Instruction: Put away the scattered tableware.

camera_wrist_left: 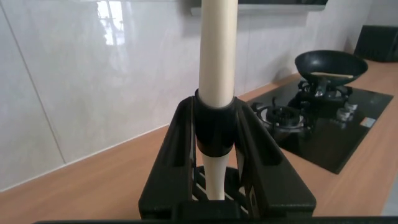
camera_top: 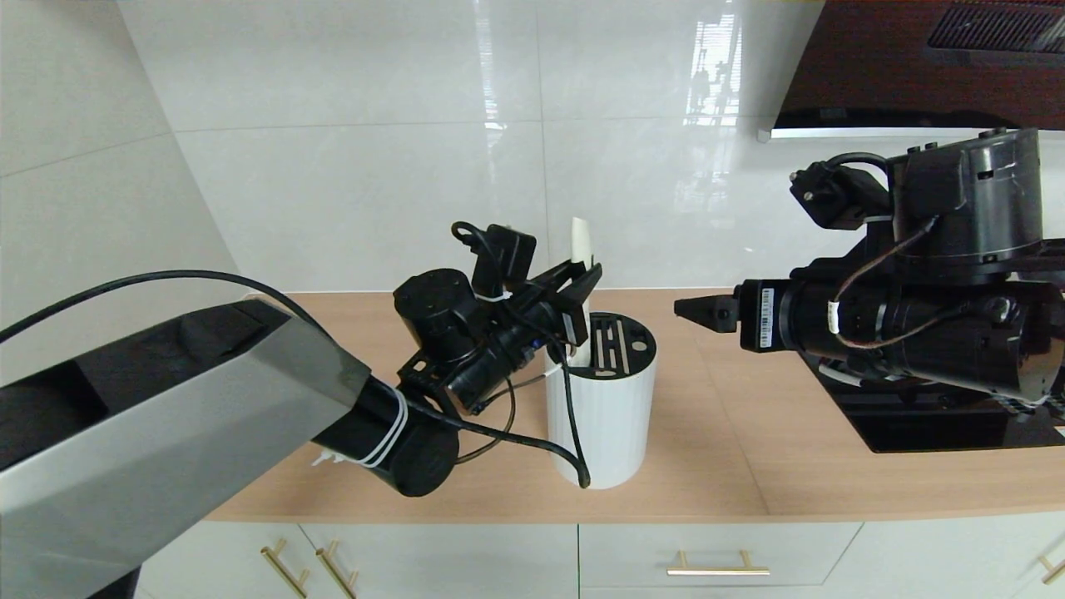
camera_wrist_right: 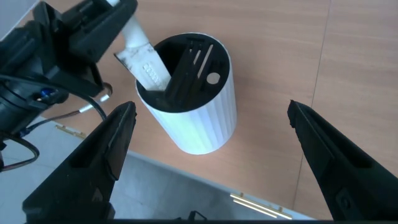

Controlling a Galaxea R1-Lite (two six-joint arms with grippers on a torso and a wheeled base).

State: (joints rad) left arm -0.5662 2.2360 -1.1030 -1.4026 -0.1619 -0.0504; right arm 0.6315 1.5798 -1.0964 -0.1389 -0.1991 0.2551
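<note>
I have the left hand [camera_top: 582, 291] closed on the cream-handled utensil [camera_top: 580, 237], its fingers [camera_wrist_left: 186, 134] pinching the black collar at the base of the handle, so the long handle stands up past the grip and the working end points down into the white holder [camera_top: 603, 408]. I read that grip as chosen for steering: caught about midway up, the tip can be aimed at one of the openings in the black slotted top [camera_top: 616, 343]. From the right wrist camera the pale lower end sits at the rim-side edge of that top and leans a little, apparently partway in, though I cannot tell how deep it has gone or what kind of tool it is. The holder stands upright on the wooden desk [camera_top: 724, 449], near the front edge, with the black hob [camera_top: 915, 424] off to its right and a dark pan [camera_wrist_left: 329, 62] on a far burner. The left arm comes in low from the left, forearm angled up toward the holder, with the wrist turned so that the fingers point over the holder's top. The right hand [camera_top: 695, 309] hangs level beside the holder, apart from it, with its jaws spread wide and nothing between them; its wrist camera looks down on the holder. My guess is it waits there to steady the holder if the utensil binds, since a push off-axis could tip it.
</note>
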